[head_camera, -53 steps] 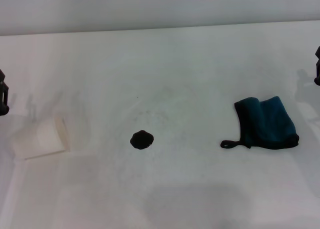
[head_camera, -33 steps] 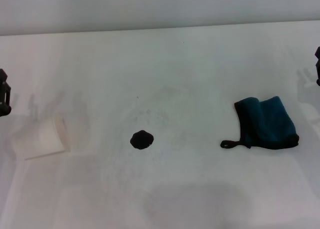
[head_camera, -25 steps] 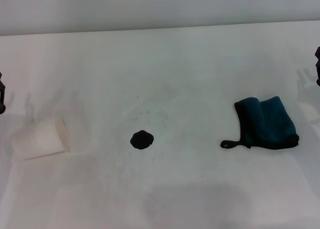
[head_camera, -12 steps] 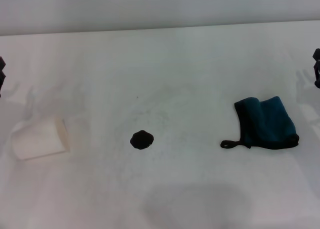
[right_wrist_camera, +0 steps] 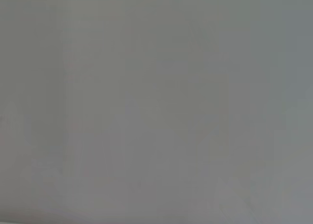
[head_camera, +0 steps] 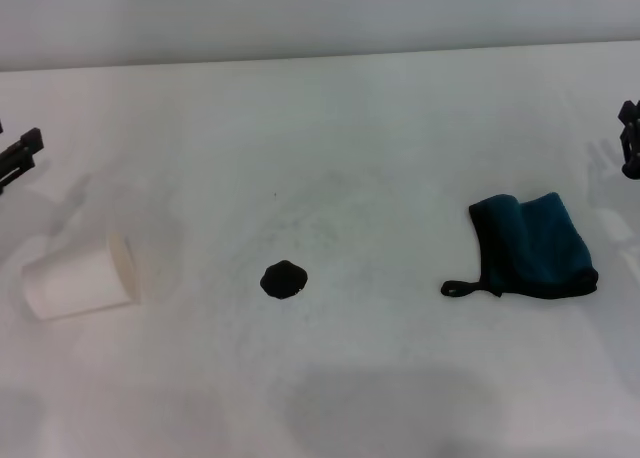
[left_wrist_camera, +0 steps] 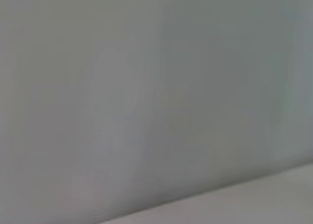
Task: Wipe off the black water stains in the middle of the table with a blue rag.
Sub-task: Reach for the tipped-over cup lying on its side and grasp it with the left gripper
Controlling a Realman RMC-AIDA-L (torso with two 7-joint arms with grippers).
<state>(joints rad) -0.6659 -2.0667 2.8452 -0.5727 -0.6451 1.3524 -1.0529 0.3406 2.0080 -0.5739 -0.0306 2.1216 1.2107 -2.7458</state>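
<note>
The black water stain (head_camera: 283,279) is a small glossy blot near the middle of the white table (head_camera: 380,138). The blue rag (head_camera: 533,244) lies crumpled on the right, its black loop pointing toward the stain. My left gripper (head_camera: 18,156) shows only at the far left edge, above the table and well away from the stain. My right gripper (head_camera: 630,138) shows only at the far right edge, just beyond and behind the rag. Both wrist views show mostly plain grey surface.
A white paper cup (head_camera: 80,274) lies on its side at the left, under the left gripper. A tiny dark speck (head_camera: 276,194) sits behind the stain. The table's far edge meets a grey wall (head_camera: 320,18).
My left gripper has turned and swung a little inward at the left edge. My right gripper has shifted slightly into view. The cup, the stain and the rag have not moved.
</note>
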